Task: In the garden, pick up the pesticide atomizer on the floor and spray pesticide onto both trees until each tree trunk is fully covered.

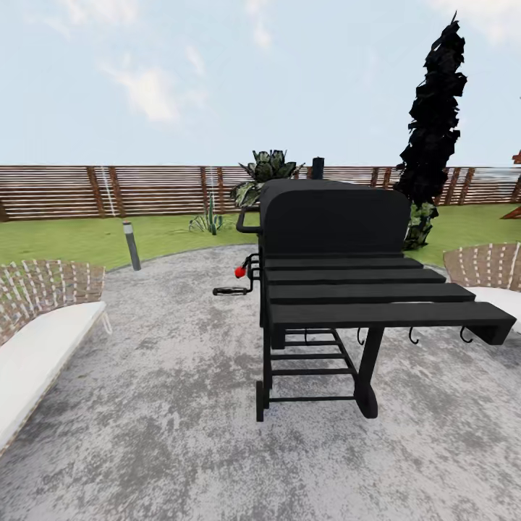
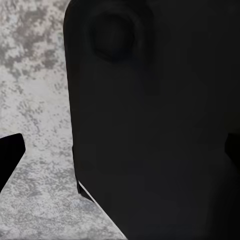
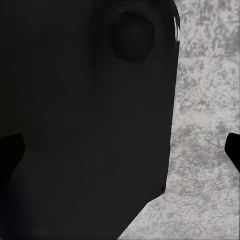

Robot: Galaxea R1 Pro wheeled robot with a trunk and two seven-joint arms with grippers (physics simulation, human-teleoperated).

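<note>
Nearest the robot, mottled grey paving (image 1: 166,434) covers the ground. In the left wrist view, the left gripper (image 2: 122,152) shows one dark fingertip (image 2: 10,155) at one frame edge and a sliver of the other at the opposite edge, so the jaws stand wide apart with nothing between them. The right gripper (image 3: 122,150) reads the same: released, fingertips (image 3: 10,150) at both edges. A large black robot body panel (image 2: 160,120) lies beyond each gripper, over the paving.

A black barbecue grill (image 1: 333,217) stands on the paving directly ahead, with a slatted side shelf (image 1: 376,293) (hooks hang beneath it). Woven chairs with white cushions flank the view, one left (image 1: 43,318) and one right (image 1: 492,271).

Farther out, a short bollard light (image 1: 131,244) stands at the paving edge. Beyond it lies the garden lawn (image 1: 65,239), ringed by a brown slat fence (image 1: 145,189). A dark columnar tree (image 1: 434,123) and a broad-leaved bush (image 1: 268,174) stand near the fence.
</note>
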